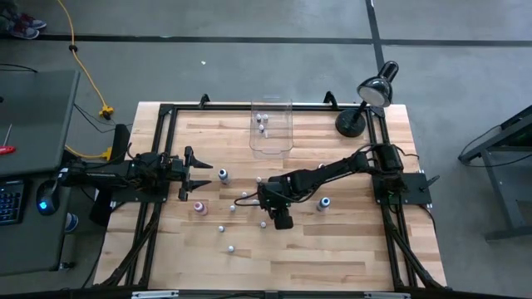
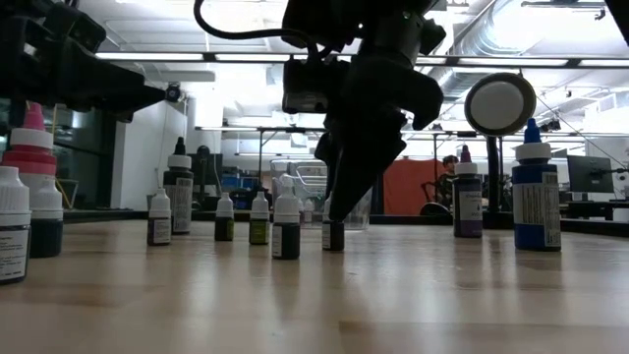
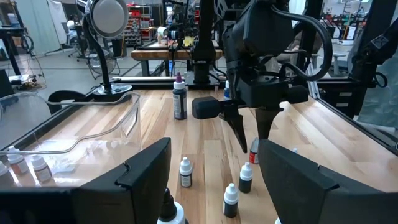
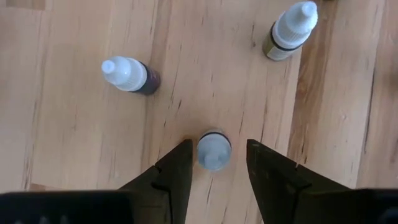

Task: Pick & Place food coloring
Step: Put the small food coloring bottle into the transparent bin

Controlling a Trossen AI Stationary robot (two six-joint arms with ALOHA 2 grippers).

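Observation:
Several tiny food coloring bottles with white caps stand upright on their bases across the wooden table (image 1: 332, 257). My right gripper (image 4: 217, 155) points steeply down over one of them (image 4: 214, 150), open, with one finger on each side of its cap; a small gap shows on both sides. The low view shows this bottle (image 2: 333, 234) standing on the table under the fingers (image 2: 346, 197). Two other small bottles (image 4: 129, 74) (image 4: 289, 28) stand just beyond it. My left gripper (image 1: 189, 170) waits open and level at the table's left side.
A clear plastic bin (image 1: 272, 141) stands at the far middle with a few small bottles (image 1: 263, 123) inside. A black desk lamp (image 1: 366, 104) stands at the far right. Larger bottles (image 1: 324, 203) stand near my left gripper (image 1: 223, 174) (image 1: 199, 207) and right of my right gripper.

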